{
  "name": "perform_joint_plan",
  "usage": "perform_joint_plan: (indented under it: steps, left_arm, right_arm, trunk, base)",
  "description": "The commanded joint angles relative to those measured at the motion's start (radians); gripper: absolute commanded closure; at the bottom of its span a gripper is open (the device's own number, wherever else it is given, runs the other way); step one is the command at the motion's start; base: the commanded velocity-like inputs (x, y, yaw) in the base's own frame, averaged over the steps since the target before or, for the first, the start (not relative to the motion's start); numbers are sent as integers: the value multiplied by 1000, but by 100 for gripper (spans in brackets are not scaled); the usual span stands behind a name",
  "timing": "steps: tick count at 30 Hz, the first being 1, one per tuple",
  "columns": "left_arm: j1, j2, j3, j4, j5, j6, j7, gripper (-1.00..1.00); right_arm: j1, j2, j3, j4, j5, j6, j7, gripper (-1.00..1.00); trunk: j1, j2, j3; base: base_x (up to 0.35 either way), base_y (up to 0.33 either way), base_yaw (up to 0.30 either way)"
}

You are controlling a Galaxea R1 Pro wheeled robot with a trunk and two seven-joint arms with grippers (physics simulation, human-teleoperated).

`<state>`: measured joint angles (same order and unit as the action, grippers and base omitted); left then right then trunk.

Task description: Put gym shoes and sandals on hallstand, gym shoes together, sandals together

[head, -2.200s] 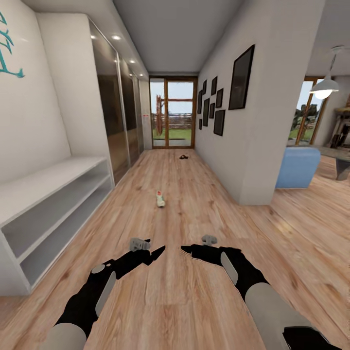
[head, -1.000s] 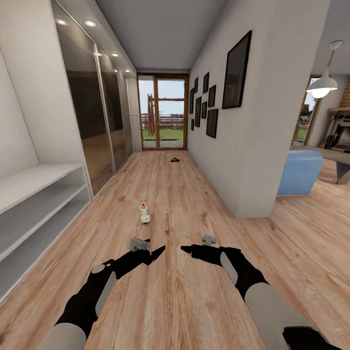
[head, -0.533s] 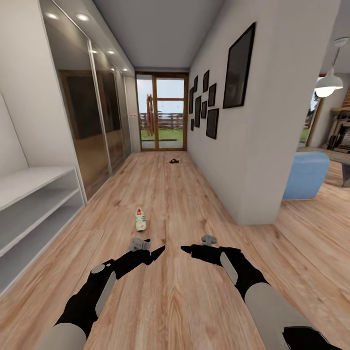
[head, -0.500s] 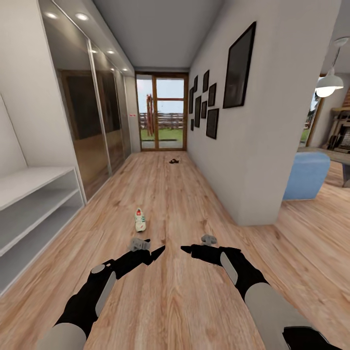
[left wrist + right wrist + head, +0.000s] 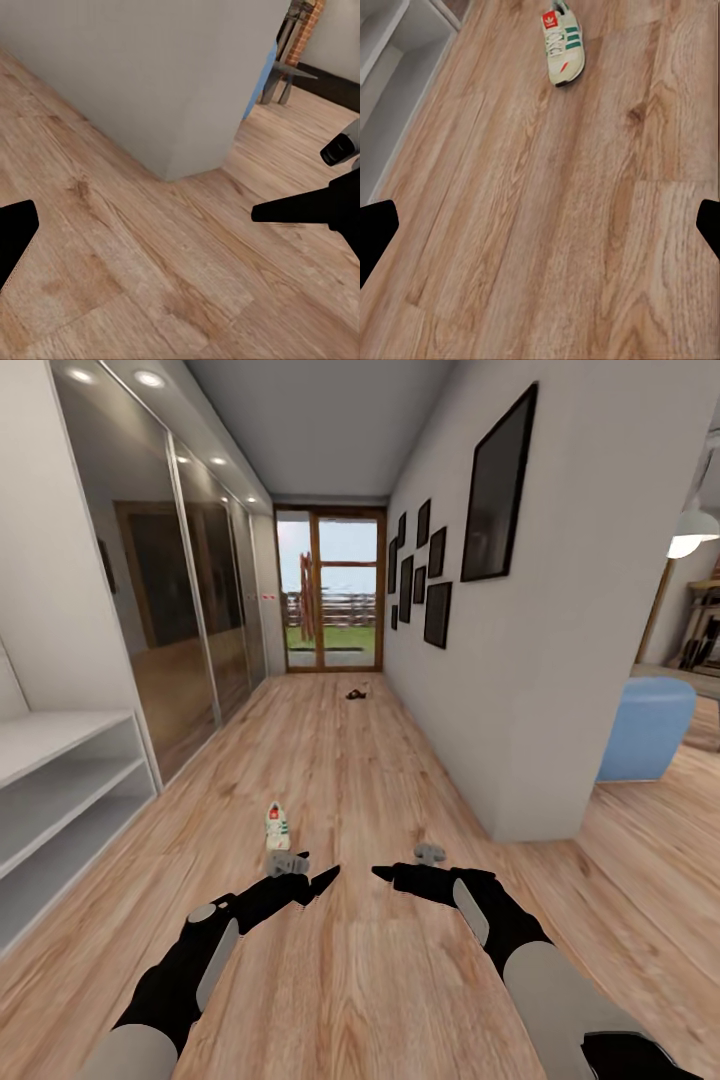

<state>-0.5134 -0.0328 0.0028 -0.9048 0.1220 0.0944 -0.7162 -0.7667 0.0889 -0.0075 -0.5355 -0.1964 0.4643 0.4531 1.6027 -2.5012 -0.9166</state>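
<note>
White gym shoe [image 5: 277, 826] lies on the corridor floor [image 5: 380, 780] just ahead of the left end effector [image 5: 324, 879]. Both end effectors hang open, empty. Likely light and soft-sided; grip across the midfoot.

Your left arm [image 5: 175, 980]: black shell, long grey oval inlay along forearm, pale grey upper segment behind it. Small grey bracket behind jaws on left gripper [image 5: 322, 881]; fingers black, tapering to sharp points. Your right arm [image 5: 520, 945]: same black casing, grey oval panel, light grey rounded segment further back. Grey knob behind jaws on right gripper [image 5: 385, 874]. In wrist views, your fingertips [image 5: 376, 232] show as flat matte black wedges.
</note>
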Motion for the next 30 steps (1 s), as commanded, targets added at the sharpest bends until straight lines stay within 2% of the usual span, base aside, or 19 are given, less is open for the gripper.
perform_joint_plan:
  steps: [1, 30]
  left_arm:
    - [0, 0, 0, 0, 10, 10, -3, -100]
    - [0, 1, 3, -2, 13, 10, -5, -100]
  right_arm:
    - [0, 0, -1, -1, -7, 7, -1, -100]
    - [0, 0, 1, -1, -3, 8, -1, -100]
  trunk:
    - [0, 0, -1]
    - [0, 0, -1]
  base:
    - [349, -72, 0]
    - [349, -67, 0]
